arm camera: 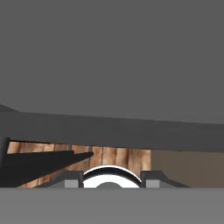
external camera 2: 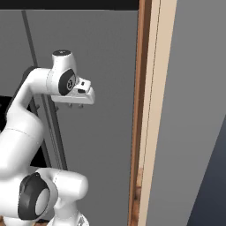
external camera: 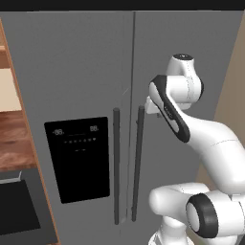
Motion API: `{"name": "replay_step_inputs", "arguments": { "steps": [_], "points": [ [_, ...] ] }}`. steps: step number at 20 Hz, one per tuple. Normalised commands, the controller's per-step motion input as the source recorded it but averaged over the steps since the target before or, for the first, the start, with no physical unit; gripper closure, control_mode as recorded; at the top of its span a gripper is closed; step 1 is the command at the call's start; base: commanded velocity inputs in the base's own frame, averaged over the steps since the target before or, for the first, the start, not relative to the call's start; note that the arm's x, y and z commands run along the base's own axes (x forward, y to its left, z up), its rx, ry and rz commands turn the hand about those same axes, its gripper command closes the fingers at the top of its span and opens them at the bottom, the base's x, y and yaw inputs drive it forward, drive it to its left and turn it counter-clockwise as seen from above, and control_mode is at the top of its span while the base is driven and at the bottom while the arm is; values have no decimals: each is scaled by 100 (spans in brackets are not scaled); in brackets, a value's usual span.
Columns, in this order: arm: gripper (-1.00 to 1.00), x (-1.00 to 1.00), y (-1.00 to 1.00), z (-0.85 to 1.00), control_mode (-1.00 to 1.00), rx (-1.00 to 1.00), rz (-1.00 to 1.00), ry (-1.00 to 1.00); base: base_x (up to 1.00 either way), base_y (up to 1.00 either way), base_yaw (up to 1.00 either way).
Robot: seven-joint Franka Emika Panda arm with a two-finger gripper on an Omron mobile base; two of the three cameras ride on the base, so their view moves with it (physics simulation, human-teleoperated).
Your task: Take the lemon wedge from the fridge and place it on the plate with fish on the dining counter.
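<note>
Grey fridge point(arm camera: 112, 57) surface takes up the upper part, v. close. A darker band of the fridge's front crosses below it, edge to edge. Under the band: wood-plank floor point(arm camera: 118, 157), w/ the dark fridge handles point(arm camera: 39, 166) over it at left. Gripper point(arm camera: 111, 183) tips sit below the band, set apart.

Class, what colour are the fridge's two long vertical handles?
Dark grey handles, against the lighter grey fridge; clearest in the left base view.
</note>
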Motion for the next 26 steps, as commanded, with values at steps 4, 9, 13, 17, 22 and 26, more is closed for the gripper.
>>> {"name": "replay_step_inputs", "arguments": {
  "steps": [4,9,13,17,22,26],
  "points": [
    [-100,-25,4,0,-100,-1,0,-4,0,0,0],
    [-100,0,0,0,-100,0,0,0,0,0,0],
    [-100,0,0,0,-100,0,0,-1,0,0,0],
    [-100,0,0,0,-100,0,0,-6,0,0,0],
    [-100,-4,1,-4,-100,0,0,1,0,0,0],
    [-100,-11,2,-6,100,0,0,1,-44,9,0]
  ]
}}
